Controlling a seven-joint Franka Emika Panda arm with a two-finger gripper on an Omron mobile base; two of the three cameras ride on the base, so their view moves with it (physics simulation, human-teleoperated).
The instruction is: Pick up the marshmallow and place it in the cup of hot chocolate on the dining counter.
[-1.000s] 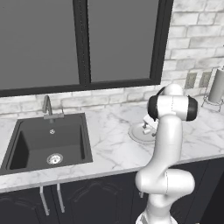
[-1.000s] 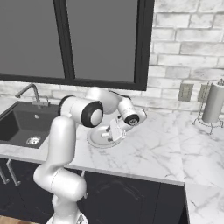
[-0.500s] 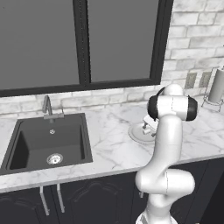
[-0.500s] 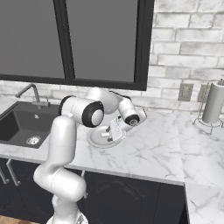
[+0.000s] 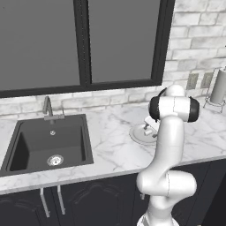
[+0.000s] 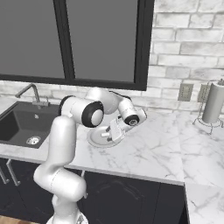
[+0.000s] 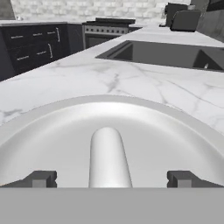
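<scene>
Gripper spread wide and empty, low over the pale grey plate at lower centre of the hand view, marshmallow lying between its tips; risk: closing off-centre likely rolls the stubby piece aside across the worktop.

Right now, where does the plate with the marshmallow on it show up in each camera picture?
Left base view: the plate lies right of centre on the worktop, partly behind the arm.
Right base view: the plate sits left of centre, under the open gripper.
Hand view: its rim arcs across the middle, the marshmallow between the fingertips.
Shared landmark: the black sink.
</scene>
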